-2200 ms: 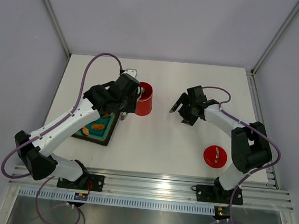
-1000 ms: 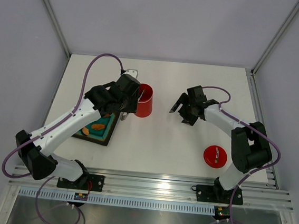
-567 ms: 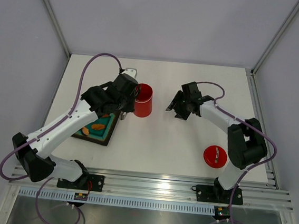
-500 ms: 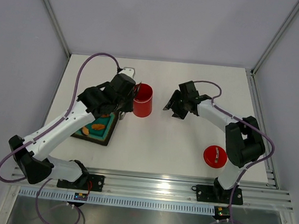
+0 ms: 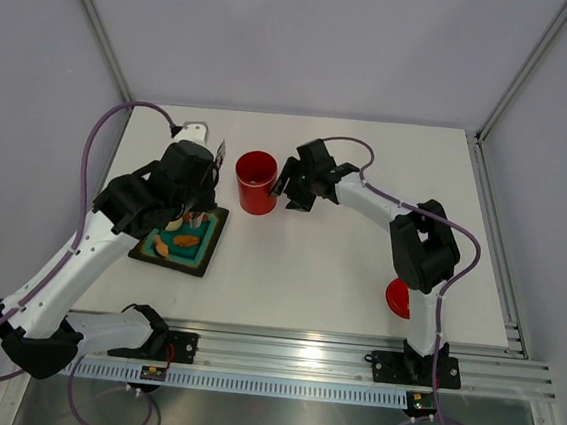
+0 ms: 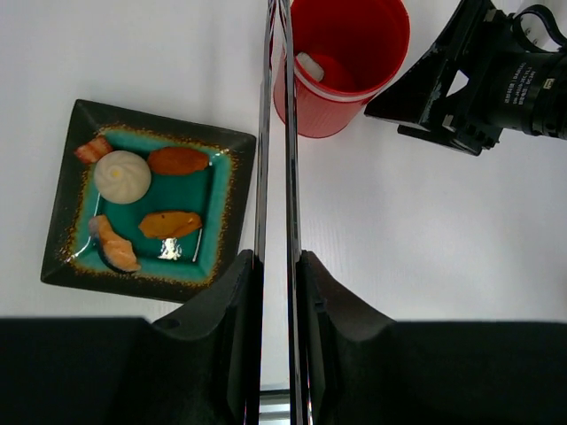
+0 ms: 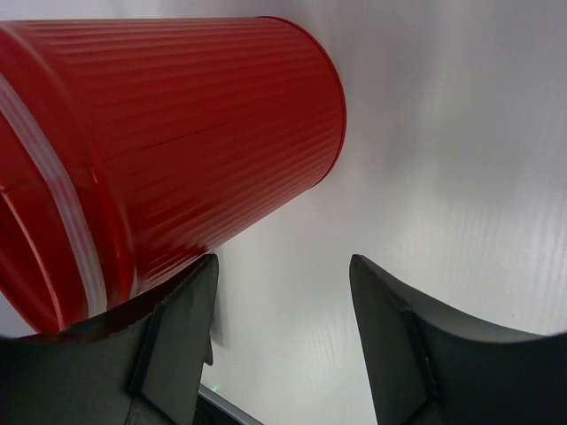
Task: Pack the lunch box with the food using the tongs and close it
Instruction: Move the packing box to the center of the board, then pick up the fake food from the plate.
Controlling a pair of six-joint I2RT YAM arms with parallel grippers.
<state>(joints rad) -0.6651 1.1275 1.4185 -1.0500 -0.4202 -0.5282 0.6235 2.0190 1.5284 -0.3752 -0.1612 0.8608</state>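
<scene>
While I watch from above, the open-topped glossy red cylindrical lunch box stands on the white desk (image 5: 309, 265), my right gripper (image 5: 286, 187) just beside it.

Left wrist: my left gripper (image 6: 276, 258) clamps slim silvery metal tongs (image 6: 287, 133). A cream piece (image 6: 312, 66) lies inside the lunch box, and toy food pieces (image 6: 168, 223) lie on the black square tray (image 6: 62, 266).

Right wrist: jaws apart, holding nothing, lunch box by one finger.

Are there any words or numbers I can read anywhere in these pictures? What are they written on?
No text here can be read.
A small white sticker on the right arm: too small and blurred to read.
The lunch box, the tongs and the tray: no words or numbers on the parts that show.
</scene>
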